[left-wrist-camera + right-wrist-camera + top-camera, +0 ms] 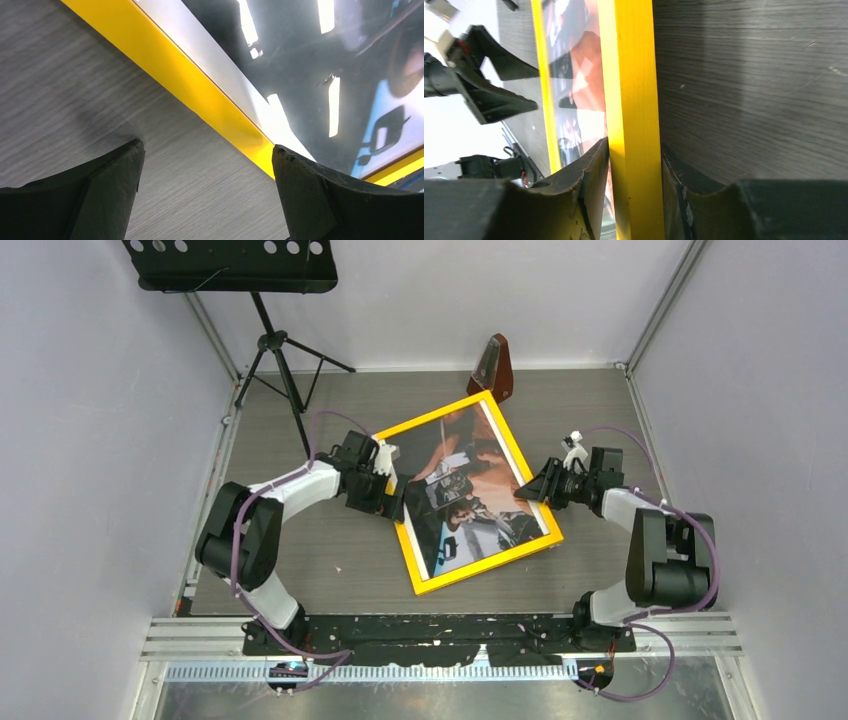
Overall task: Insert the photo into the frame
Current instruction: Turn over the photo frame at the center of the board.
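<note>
Both sides covered: left claw gapes wide at the frame left rail, right claw straddles its right rail, clamped-or-loose unclear, probably steadying it around the photo.

No legible text, label, number anywhere — photo included.

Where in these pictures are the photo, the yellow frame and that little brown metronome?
photo [470, 490], top view, middle of the print.
frame [489, 563], top view, on its near yellow strip.
metronome [493, 368], top view, on its brown body.
</note>
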Robot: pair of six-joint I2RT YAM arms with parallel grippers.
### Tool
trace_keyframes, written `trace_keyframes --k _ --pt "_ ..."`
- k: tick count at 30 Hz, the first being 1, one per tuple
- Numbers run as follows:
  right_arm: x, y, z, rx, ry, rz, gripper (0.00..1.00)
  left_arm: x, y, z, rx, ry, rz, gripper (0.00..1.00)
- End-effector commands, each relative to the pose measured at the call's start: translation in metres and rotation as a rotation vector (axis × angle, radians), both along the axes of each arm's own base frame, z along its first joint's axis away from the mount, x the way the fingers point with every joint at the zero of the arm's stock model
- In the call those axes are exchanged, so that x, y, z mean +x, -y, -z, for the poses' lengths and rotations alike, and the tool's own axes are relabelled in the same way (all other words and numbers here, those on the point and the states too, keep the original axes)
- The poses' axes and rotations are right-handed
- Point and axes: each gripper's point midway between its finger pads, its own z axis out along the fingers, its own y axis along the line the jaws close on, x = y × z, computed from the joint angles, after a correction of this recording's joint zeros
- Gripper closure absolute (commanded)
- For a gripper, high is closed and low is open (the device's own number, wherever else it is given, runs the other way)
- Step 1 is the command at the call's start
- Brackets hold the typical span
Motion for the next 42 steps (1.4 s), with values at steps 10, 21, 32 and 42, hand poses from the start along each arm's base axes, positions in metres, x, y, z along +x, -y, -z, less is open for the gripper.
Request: trace_keyframes --k 10,21,32,42 --pt "0.021 0.029 0.041 -0.149 -0.098 0.002 0.27 0.007 0.014 0.01 -0.104 -0.149 -0.087 0.0" --pt "0.002 0.05 0.039 -0.318 -0.183 -0.142 0.22 0.019 0.019 0.004 -0.111 -0.138 -0.092 0.0" --pt "-0.003 0.046 0.03 -0.45 -0.163 -0.319 0.21 0.03 0.019 -0.002 -0.096 -0.119 -0.09 0.0" --pt "-0.015 0.034 0.036 -0.527 -0.144 -0.495 0.21 0.022 0.019 0.001 -0.106 -0.14 -0.095 0.0"
